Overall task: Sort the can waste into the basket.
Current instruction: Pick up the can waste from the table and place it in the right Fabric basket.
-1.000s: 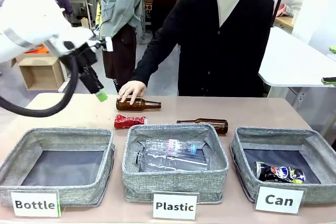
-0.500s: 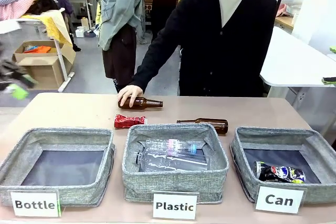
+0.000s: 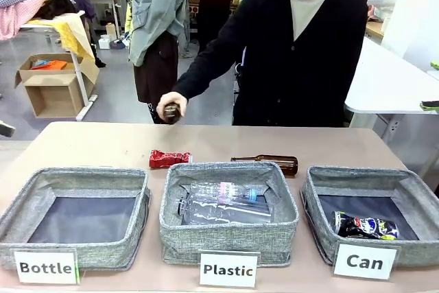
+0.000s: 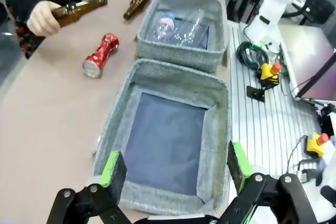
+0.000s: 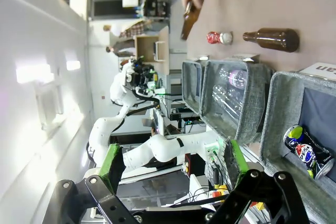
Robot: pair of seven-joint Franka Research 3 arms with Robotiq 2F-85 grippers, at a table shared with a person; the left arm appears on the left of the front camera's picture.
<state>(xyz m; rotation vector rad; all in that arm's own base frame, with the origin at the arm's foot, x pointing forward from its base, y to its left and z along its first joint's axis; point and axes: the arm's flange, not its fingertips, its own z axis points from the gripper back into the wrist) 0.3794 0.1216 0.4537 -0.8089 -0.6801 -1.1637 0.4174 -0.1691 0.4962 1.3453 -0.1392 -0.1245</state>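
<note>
The left gripper [image 4: 176, 166] holds its fingers wide apart, with nothing between them. Just beyond the tips lies the "Bottle" bin [image 4: 218, 119]. The red can [image 4: 101, 55] lies on the table [image 4: 47, 129] far ahead of the finger at picture left, near a person's hand [image 4: 41, 17] that grips a brown bottle [image 4: 81, 8]. The right gripper [image 5: 173, 163] is also spread and empty. The black can [image 5: 308, 151] lies inside the "Can" basket [image 5: 275, 119], out to the side of the finger at picture right.

Along the bottom of the frame, on the table [image 3: 89, 145], a row: left basket [image 3: 41, 190], middle basket [image 3: 226, 238], right basket [image 3: 370, 173]. In the right one, a can [image 3: 365, 226]; in the middle one, plastic bottles [image 3: 223, 200]. Just behind the middle basket, a second can [image 3: 169, 158] left, a bottle [image 3: 271, 163] right.
</note>
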